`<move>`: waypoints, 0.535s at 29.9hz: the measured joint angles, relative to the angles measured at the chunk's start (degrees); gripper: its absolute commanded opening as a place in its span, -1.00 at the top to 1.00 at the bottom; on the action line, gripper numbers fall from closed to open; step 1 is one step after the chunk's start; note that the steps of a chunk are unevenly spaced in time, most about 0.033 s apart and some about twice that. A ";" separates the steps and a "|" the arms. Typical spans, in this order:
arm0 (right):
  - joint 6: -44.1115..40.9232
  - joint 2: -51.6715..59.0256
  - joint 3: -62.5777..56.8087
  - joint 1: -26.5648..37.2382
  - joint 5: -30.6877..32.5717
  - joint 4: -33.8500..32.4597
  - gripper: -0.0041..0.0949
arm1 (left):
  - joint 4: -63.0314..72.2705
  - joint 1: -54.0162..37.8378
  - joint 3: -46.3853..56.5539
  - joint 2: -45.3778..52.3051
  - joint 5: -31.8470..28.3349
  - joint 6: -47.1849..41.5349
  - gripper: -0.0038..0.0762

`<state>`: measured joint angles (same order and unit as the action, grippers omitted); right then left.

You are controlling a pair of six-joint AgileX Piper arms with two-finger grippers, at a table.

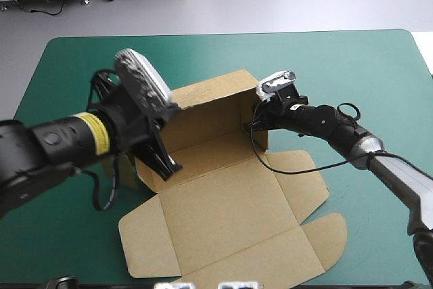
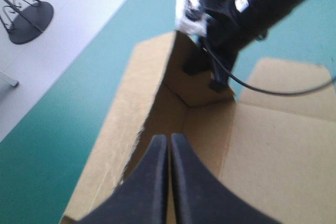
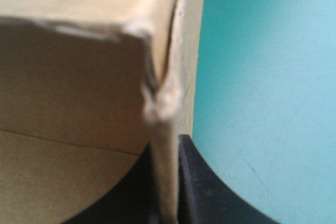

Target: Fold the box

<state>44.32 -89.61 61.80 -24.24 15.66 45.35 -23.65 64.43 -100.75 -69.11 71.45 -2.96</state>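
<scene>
Across the whole bench (image 1: 352, 59) lies the teal-green cover (image 1: 81, 72), and roughly at its middle sits the brown cut-board box (image 1: 223, 221), half formed. Its long back wall stands up and so does the short wall at the right end. The lid panel with its rounded flaps lies flat on the cover toward the near edge.

From my station I read the right pincer (image 1: 256, 121) as clamped on the box. Its black curved fingers (image 3: 210, 192) sit one on each side of the right end wall, close to the corner with the back wall, and the board's edge is squeezed between them. That corner looks creased and a little crushed just ahead of the pincer.

The left pincer (image 2: 169, 139) is in the air, well above the box's left end, pointing along the back wall toward its partner. Its own fingers (image 2: 149, 187) are pressed together into a narrow arch with a hairline slit between them. The back wall stands well below it, and the tray floor lies under and ahead of it. Its tips do not touch the board.
</scene>
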 measured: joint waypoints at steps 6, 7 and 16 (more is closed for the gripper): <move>-21.60 3.42 1.28 1.38 8.26 -19.82 0.93 | -3.87 -11.84 -9.91 0.38 0.05 -0.09 0.90; -24.14 4.10 2.02 1.52 10.62 -22.68 0.93 | -5.09 -14.34 -10.48 0.46 0.05 0.10 0.90; -36.51 9.94 16.51 1.70 35.08 -37.33 0.93 | 1.25 -44.09 -7.89 -0.98 0.10 2.96 0.90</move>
<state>7.81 -79.67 78.31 -22.55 50.74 8.02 -22.41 20.34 -108.64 -70.09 71.55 0.00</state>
